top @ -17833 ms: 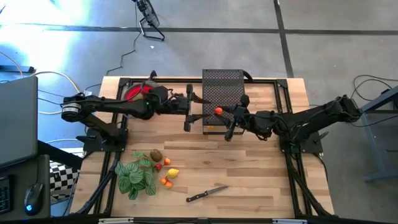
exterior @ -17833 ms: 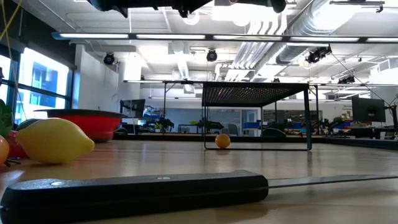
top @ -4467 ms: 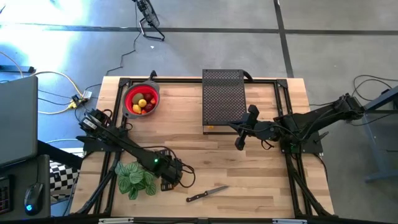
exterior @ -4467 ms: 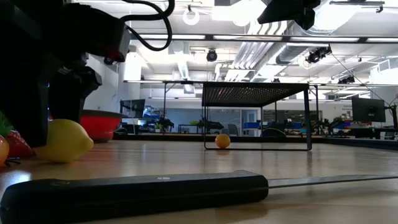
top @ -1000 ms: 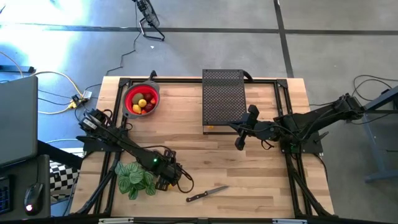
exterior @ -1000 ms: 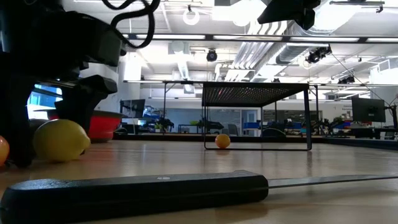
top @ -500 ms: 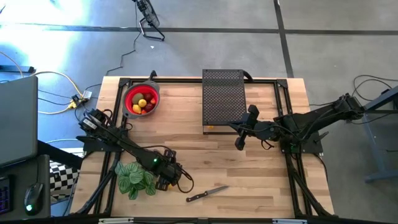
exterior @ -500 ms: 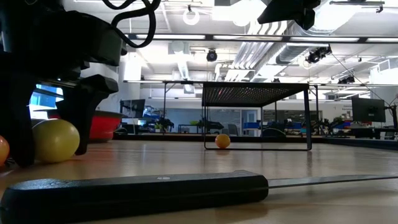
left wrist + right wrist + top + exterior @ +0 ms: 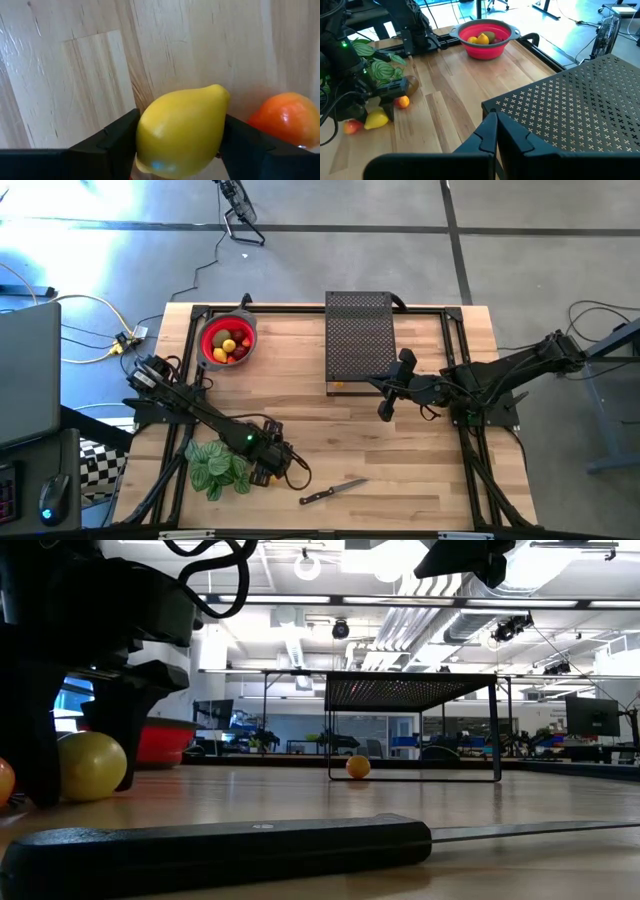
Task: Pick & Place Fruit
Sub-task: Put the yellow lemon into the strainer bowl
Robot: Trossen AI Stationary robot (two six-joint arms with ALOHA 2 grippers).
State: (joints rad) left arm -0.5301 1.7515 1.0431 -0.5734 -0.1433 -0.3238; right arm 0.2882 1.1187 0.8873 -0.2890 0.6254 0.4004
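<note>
Left gripper [image 9: 177,137], low over the wooden table [image 9: 420,470] beside the green striped leafy plant [image 9: 218,470], has its two dark fingers [image 9: 107,142] pressed against either side of a yellow lemon [image 9: 179,131] resting on the table; an orange-red fruit [image 9: 285,119] lies just beside. Right gripper [image 9: 495,131], fingers closed and empty, hangs beside the black perforated metal stand [image 9: 358,340].
</note>
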